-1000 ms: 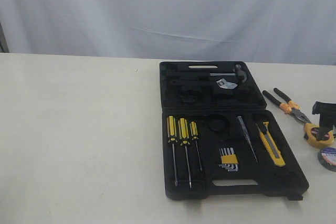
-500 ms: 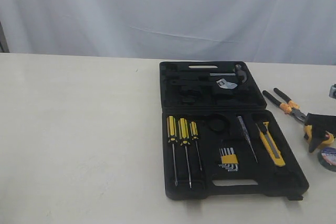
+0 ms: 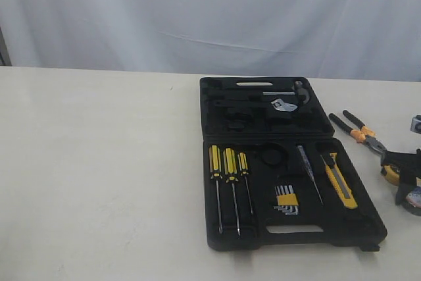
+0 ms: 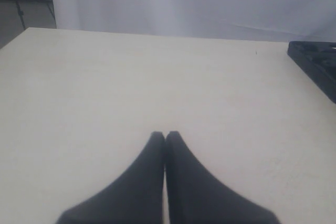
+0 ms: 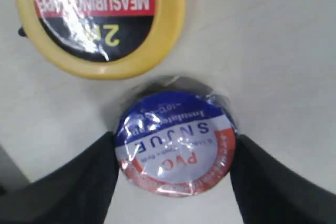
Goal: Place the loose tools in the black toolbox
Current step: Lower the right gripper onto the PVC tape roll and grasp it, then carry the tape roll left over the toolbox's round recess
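Right gripper [image 5: 174, 148] straddles small dark tape roll w/ blue-white-red label [image 5: 176, 129], pads [image 5: 89, 182] at both sides, set for pickup; can't tell if clamped yet.

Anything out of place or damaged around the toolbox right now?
Nothing damaged or spilled. Pliers, tape measure and tape roll lie on the table beside the toolbox, outside it; the utility knife lies inside.

cream table [image 3: 99, 162], white draped curtain [image 3: 197, 18] behind, soft even light
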`<action>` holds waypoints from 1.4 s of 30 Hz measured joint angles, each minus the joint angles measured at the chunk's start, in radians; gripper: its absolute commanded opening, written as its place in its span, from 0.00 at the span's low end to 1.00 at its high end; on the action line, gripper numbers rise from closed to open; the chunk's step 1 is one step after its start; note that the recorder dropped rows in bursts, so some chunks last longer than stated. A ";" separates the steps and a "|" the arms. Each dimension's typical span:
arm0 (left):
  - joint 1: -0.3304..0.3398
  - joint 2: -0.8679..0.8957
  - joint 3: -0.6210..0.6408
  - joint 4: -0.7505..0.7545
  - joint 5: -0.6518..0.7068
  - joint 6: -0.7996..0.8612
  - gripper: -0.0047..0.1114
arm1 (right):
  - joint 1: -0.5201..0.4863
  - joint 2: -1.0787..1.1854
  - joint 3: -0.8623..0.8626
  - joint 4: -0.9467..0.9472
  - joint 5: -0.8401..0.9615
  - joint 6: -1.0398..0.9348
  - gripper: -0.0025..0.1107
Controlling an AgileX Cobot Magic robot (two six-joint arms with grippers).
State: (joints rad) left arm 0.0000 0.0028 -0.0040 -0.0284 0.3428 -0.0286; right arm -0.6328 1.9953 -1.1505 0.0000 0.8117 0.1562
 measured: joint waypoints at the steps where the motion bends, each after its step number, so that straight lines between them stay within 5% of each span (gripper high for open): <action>1: 0.000 0.000 0.000 0.001 0.000 0.000 0.04 | 0.000 -0.002 0.000 0.000 0.002 0.000 0.23; 14: 0.000 0.000 0.000 0.003 0.000 0.000 0.04 | 0.055 -0.173 -0.085 0.175 0.115 -0.080 0.23; 30: 0.000 0.000 0.000 0.003 0.000 0.000 0.04 | 0.563 -0.067 -0.471 0.077 0.188 -0.047 0.23; 42: 0.000 0.000 0.000 0.003 0.000 0.000 0.04 | 0.594 0.138 -0.510 0.047 0.211 -0.002 0.23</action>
State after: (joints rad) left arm 0.0000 0.0028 -0.0040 -0.0259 0.3428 -0.0286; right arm -0.0391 2.1331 -1.6607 0.0472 1.0227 0.1540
